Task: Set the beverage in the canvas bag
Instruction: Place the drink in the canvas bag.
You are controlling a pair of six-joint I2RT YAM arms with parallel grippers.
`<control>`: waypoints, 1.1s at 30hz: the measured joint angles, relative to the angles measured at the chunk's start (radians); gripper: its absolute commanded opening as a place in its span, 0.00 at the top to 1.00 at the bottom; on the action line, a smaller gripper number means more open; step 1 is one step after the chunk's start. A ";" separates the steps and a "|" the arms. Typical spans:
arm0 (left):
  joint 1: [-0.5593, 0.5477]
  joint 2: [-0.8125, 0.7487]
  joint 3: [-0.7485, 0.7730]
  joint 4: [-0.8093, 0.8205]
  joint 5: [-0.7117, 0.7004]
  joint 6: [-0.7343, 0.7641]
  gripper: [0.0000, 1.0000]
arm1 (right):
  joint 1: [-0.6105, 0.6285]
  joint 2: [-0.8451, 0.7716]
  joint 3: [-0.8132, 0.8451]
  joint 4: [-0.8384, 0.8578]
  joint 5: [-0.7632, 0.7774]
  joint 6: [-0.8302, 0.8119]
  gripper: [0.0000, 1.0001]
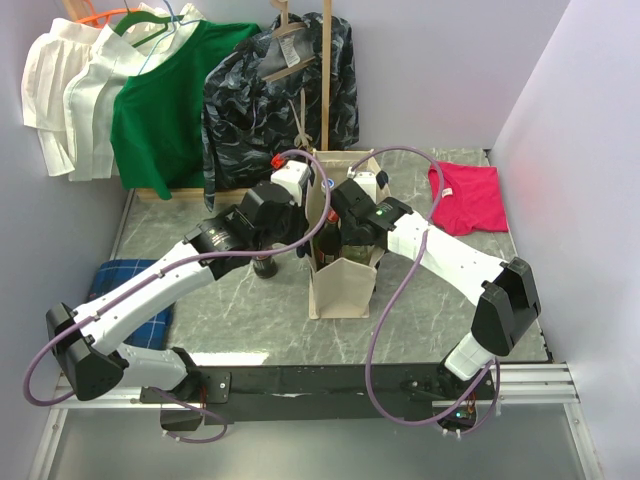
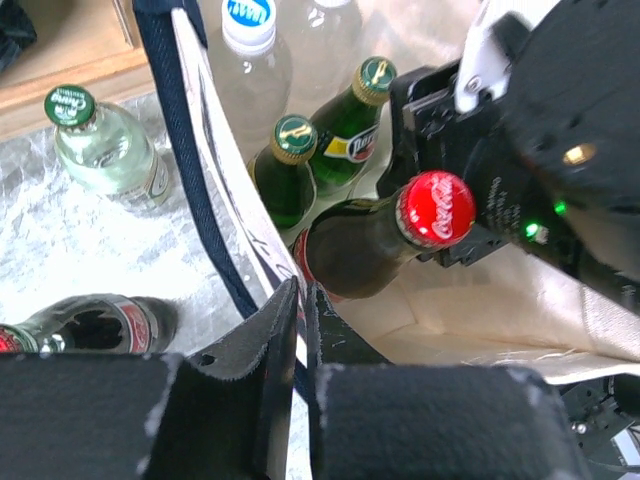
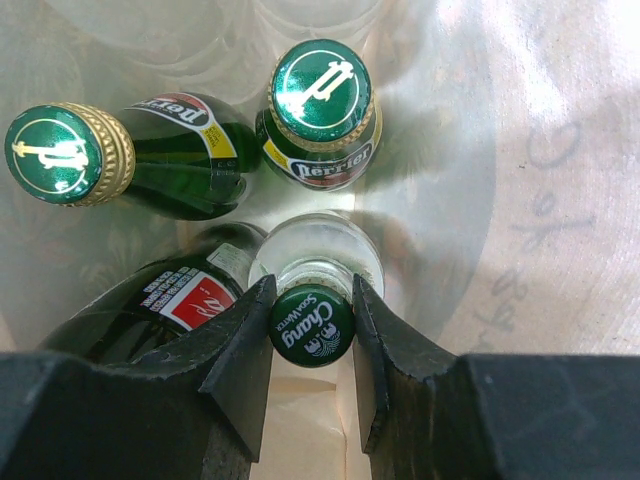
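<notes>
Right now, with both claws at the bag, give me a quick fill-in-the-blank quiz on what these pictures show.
1. The right claw grips the Chang bottle by its ____ cap.
2. Both green-glass bottles beyond it are labelled ____.
3. The left claw pinches the navy rim of the canvas bag, in which a cola bottle shows a ____ cap.
Missing words: green; Perrier; red.

A robot lab test booth: plain walls (image 1: 430,70) enclose a marble-look table (image 1: 250,310) with hung garments (image 1: 165,100)
</notes>
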 measured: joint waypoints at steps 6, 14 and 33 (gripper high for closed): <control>-0.002 -0.001 0.012 0.024 -0.002 0.000 0.86 | -0.002 0.000 0.000 0.000 0.002 0.000 0.57; -0.002 -0.001 0.013 0.035 -0.002 0.000 0.85 | -0.003 -0.014 0.005 0.013 0.033 -0.002 0.48; -0.002 -0.001 0.013 0.035 -0.003 0.000 0.82 | -0.003 -0.029 0.024 0.018 0.048 -0.004 0.46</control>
